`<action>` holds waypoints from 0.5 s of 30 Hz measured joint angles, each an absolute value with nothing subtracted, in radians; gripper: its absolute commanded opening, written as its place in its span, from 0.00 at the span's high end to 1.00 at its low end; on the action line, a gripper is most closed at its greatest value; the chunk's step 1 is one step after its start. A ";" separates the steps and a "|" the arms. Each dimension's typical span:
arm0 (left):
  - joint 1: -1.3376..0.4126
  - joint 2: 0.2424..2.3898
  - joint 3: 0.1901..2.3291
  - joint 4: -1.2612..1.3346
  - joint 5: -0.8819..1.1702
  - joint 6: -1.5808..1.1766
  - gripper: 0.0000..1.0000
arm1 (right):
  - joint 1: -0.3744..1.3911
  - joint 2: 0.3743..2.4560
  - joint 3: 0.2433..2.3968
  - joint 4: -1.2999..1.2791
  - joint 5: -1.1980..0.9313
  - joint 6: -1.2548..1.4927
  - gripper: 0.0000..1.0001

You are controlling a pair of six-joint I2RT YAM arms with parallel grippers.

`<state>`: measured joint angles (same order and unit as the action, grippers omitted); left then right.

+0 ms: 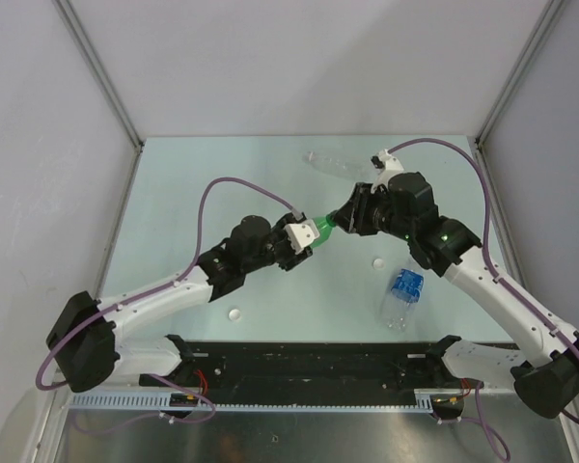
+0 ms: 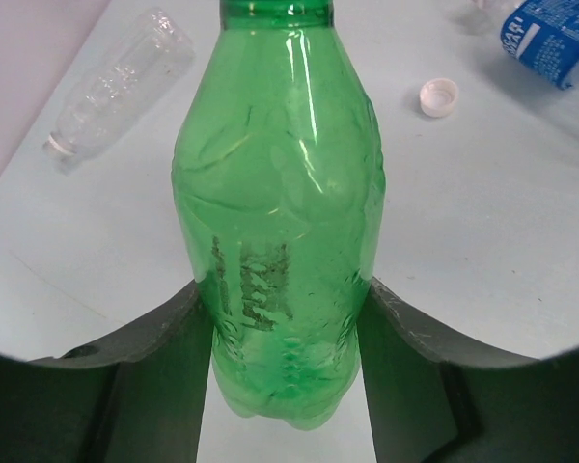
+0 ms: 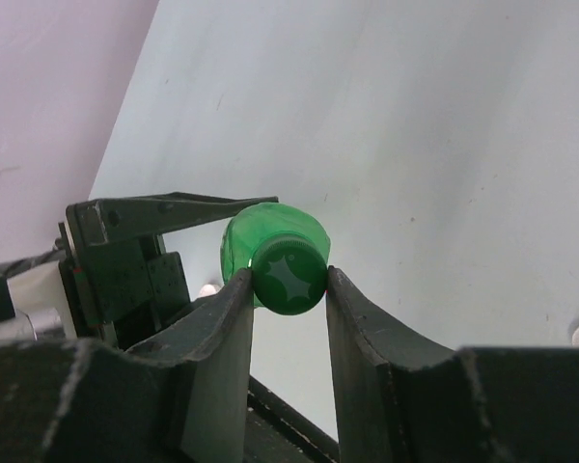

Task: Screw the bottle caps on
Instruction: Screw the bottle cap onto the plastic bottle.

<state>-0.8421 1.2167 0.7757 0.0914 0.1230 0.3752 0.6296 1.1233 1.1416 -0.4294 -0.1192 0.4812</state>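
**Figure.** Green bottle (image 2: 280, 241) held between the two arms, apparently lifted off the table (image 1: 222, 174).

- **Left gripper** (image 1: 304, 236): It is clamped across the bottle's lower body, one finger on each flank, with the base toward the wrist. The bottle's long axis runs straight out ahead of these fingers, and the neck is at the far end.
- **Right gripper** (image 3: 289, 282): It meets the bottle head-on from the neck end. Its fingers are pinched on opposite sides of the green cap (image 3: 289, 273), which its wrist camera sees end-on, with the bottle's shoulder directly behind.
- **Governing relation:** Cap, neck and right wrist appear to share one line, so a roll of that wrist should turn the cap about the bottle's own axis while the left arm acts as the vice. How far the cap is already seated on the thread cannot be told, since the neck is cut off in the left wrist view.
- **Other items:**
  - One white cap (image 2: 438, 96) lies on the table ahead and to the right of the left fingers.
  - The blue-labelled bottle (image 2: 550, 39) lies further right of that cap.
  - The clear bottle (image 2: 116, 82) lies ahead and to the left of the left fingers.
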 measured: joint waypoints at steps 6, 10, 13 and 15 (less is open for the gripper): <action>-0.863 1.266 0.776 0.162 0.050 0.377 1.00 | 0.597 1.143 1.142 -0.420 -0.113 0.564 1.00; -0.883 1.285 0.776 0.208 -0.015 0.382 1.00 | 0.578 1.147 1.142 -0.399 -0.117 0.627 1.00; -0.888 1.289 0.776 0.235 -0.046 0.384 1.00 | 0.570 1.147 1.142 -0.380 -0.118 0.663 1.00; -0.889 1.291 0.776 0.250 -0.056 0.384 1.00 | 0.567 1.148 1.142 -0.369 -0.120 0.682 1.00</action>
